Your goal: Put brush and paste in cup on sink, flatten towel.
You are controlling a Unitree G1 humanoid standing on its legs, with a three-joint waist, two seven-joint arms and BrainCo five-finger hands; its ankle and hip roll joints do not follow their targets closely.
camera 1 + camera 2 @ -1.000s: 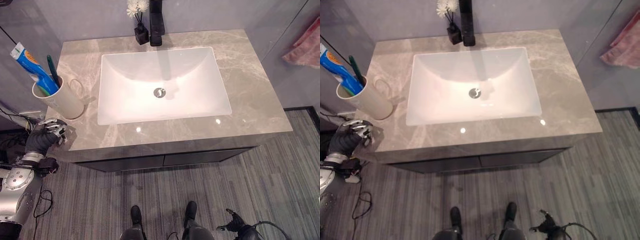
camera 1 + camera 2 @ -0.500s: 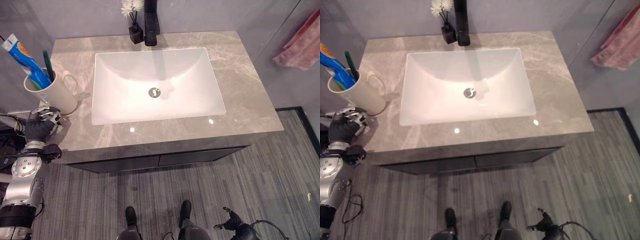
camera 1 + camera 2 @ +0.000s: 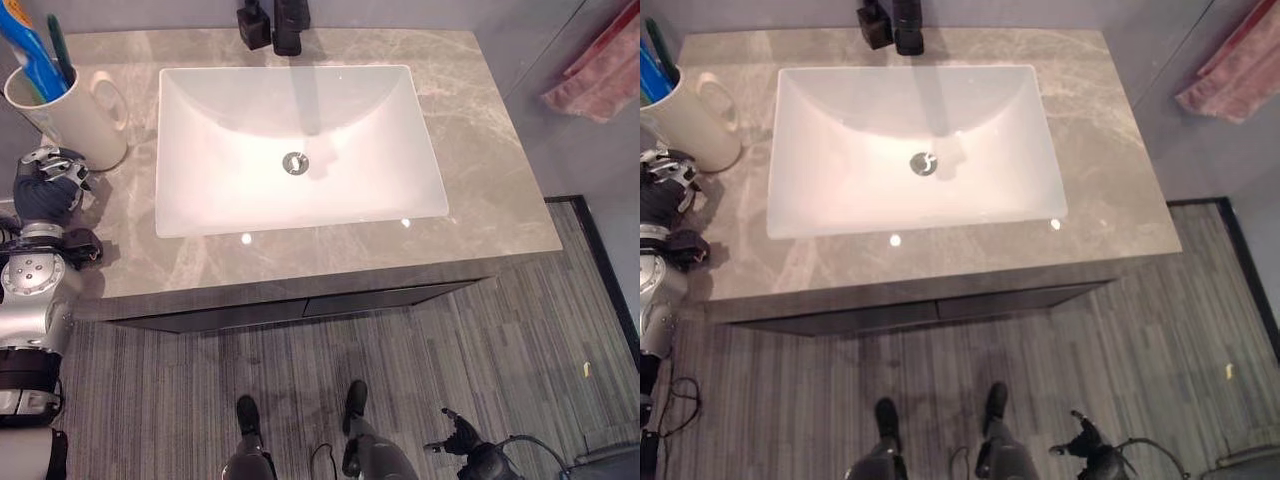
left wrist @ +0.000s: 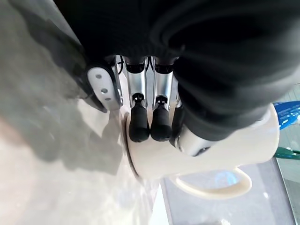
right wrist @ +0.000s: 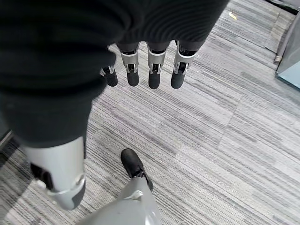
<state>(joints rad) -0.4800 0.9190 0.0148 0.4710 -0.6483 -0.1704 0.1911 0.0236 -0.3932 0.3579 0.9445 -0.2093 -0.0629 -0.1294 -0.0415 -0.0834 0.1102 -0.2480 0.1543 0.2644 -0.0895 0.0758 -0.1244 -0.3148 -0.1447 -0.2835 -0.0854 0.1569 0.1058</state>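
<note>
The left hand (image 3: 45, 180) sits at the left edge of the grey marbled worktop (image 3: 480, 150), just in front of the cup (image 3: 70, 115). In its wrist view the fingers (image 4: 139, 123) are curled, nearly closed and holding nothing, with their dark tips right against the base of the cup; whether they actually touch it I cannot tell.

The cup is cream-coloured and stands upright at the rear left corner of the worktop, its handle turned toward the sink (image 3: 295, 145). Inside it stand the blue toothpaste tube (image 3: 22, 45) and the green toothbrush (image 3: 60, 45), both leaning and projecting above the rim.

The white rectangular sink occupies the middle of the worktop, with a round metal drain (image 3: 295, 163) at its centre. Behind it, at the back edge, stands a black tap (image 3: 288, 20) with a small dark bottle (image 3: 254, 25) just to its left.

At the far right, well apart from the worktop, a pink towel (image 3: 600, 75) hangs against the grey wall, bunched and wrinkled.

The right hand (image 5: 140, 56) hangs low over the grey striped floor (image 5: 225, 140), its fingers straight, relaxed and empty.
</note>
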